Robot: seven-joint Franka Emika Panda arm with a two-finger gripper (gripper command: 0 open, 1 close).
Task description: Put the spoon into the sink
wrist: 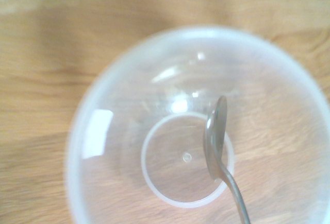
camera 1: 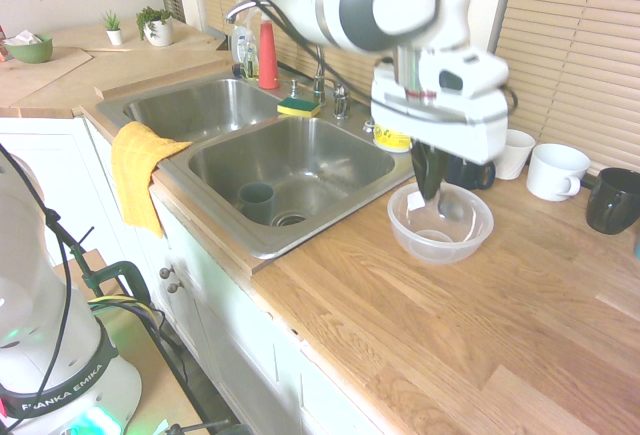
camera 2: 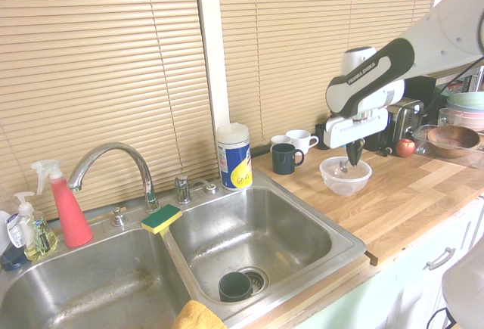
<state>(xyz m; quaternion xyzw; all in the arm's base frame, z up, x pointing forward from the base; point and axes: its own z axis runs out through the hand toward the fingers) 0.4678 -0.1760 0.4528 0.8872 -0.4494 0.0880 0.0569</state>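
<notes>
My gripper (camera 1: 431, 187) (camera 2: 352, 152) hangs just above the clear plastic bowl (camera 1: 402, 227) (camera 2: 330, 181) on the wooden counter, right of the sink. Its dark fingers are shut on the spoon (camera 2: 345, 166). The small grey spoon (wrist: 216, 137) dangles head-down over the middle of the bowl (wrist: 91, 131), lifted off its bottom. The steel double-basin sink (camera 1: 318, 155) (camera 2: 280, 223) lies to the bowl's left in the first exterior view, with the curved tap (camera 2: 113, 155) behind it.
A dark cup (camera 1: 256, 198) (camera 2: 235, 286) stands by the drain in the nearer basin. A yellow cloth (camera 1: 138, 165) hangs over the sink's front edge, and a sponge (camera 2: 161, 218) sits on the divider. Mugs (camera 1: 556, 170) (camera 2: 285, 158) and a wipes canister (camera 2: 234, 155) stand behind the bowl.
</notes>
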